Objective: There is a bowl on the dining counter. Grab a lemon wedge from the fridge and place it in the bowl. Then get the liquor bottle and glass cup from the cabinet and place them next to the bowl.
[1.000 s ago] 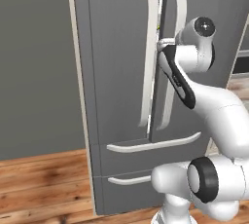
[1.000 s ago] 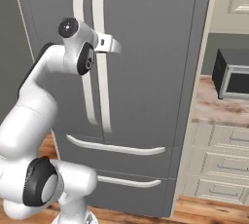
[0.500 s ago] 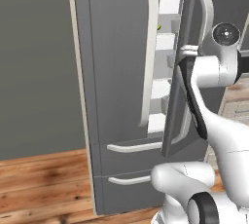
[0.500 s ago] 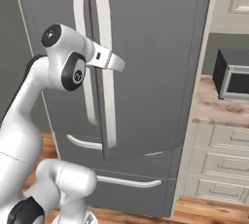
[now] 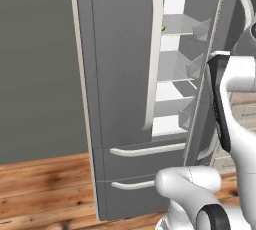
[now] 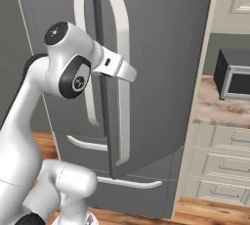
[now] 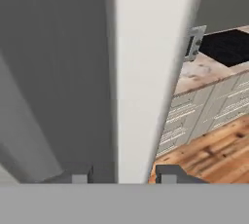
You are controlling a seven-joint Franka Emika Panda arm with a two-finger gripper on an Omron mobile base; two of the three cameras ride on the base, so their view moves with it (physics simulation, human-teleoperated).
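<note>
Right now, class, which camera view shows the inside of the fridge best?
The left base view: the right door stands ajar, baring white shelves inside the fridge. The right base view shows just the door's grey outside; the hand view shows its white handle close up.

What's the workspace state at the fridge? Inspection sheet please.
Surface: wood floor; stone wall counter to the right.
Job's things: fridge, right door swung partly open, white shelves exposed; small yellow-green speck on an upper shelf, too small to identify.
Clutter: nothing seen.
Grippers: gripper fingertips straddle the door's white handle.
Cables: nothing seen.
Surroundings: microwave, cream drawers.
</note>
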